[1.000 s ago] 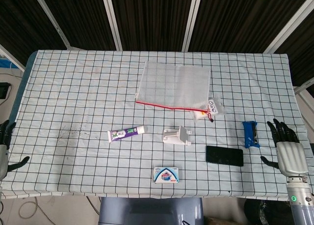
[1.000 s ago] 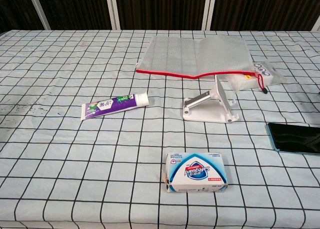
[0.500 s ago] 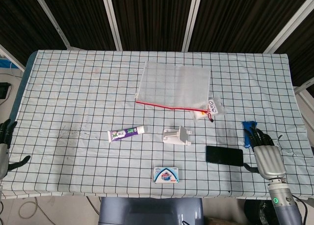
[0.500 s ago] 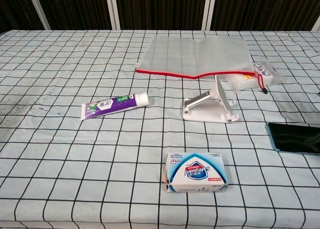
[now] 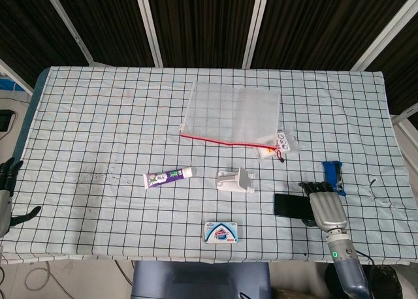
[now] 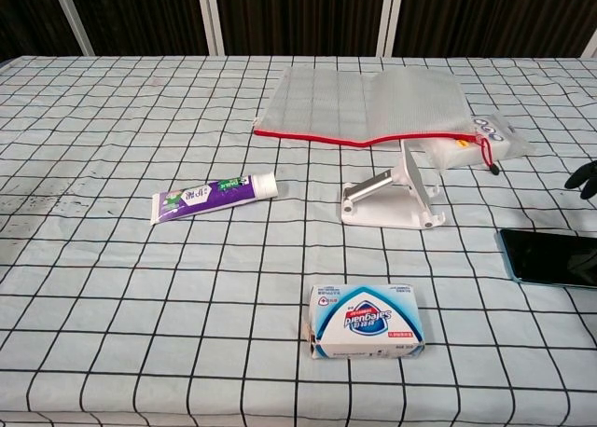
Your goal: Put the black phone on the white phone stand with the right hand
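Note:
The black phone (image 5: 290,205) lies flat on the checked cloth at the front right; in the chest view the phone (image 6: 550,257) runs off the right edge. The white phone stand (image 5: 236,180) stands to its left, with nothing on it, and the chest view shows the stand (image 6: 396,196) at centre right. My right hand (image 5: 324,206) hovers over the phone's right end and covers it, fingers extended, holding nothing. Only its dark fingertips (image 6: 584,178) show in the chest view. My left hand (image 5: 6,196) hovers at the table's far left edge, fingers spread.
A blue object (image 5: 334,175) lies just behind the right hand. A toothpaste tube (image 5: 168,177) lies left of the stand, a soap box (image 5: 221,232) near the front edge. A clear zip pouch (image 5: 232,113) and a small packet (image 5: 279,144) sit behind the stand.
My right hand has moved left from the table's right edge to above the phone's right end. Phone, stand and left hand have not moved.

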Robot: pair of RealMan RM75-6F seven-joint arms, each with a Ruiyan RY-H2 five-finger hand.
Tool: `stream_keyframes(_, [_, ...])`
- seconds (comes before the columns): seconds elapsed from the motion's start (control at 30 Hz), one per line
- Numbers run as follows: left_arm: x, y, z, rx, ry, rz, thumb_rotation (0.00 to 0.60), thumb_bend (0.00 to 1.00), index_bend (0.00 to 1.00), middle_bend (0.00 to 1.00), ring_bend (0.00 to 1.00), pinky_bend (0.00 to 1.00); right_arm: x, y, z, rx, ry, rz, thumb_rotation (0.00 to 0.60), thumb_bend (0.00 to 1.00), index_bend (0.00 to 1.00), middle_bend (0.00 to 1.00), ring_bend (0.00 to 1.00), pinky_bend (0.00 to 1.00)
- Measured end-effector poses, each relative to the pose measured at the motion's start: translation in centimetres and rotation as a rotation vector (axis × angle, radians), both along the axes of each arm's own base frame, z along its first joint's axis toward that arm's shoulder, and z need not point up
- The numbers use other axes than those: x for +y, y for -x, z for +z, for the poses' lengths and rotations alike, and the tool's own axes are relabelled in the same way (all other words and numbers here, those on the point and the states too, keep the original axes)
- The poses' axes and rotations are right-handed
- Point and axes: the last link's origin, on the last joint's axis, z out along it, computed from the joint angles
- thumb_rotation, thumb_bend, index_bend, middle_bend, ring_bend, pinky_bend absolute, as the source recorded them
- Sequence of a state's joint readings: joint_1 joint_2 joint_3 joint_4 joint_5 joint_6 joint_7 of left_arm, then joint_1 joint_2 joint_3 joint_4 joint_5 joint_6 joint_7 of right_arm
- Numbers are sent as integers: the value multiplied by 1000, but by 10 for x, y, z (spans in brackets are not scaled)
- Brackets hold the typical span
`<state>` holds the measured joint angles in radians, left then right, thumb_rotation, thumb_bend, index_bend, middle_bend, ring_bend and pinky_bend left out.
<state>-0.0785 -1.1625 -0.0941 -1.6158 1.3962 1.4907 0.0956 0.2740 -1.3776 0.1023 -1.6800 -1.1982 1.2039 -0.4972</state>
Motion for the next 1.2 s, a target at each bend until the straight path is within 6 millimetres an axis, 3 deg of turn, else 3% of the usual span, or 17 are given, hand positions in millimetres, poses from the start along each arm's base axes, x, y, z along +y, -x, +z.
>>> stream_keyframes(0.47, [1,0,1,-9,-1,4,600,0,0,0,0,0,-1,-3,-23,5,-31,-36,600,121,302,327,286,181])
stream_keyframes(1.2, [0,1,2,-19,-2,12,600,0,0,0,0,0,-8,1,-29,10,-27,-70,600,157,332,351,303,181])
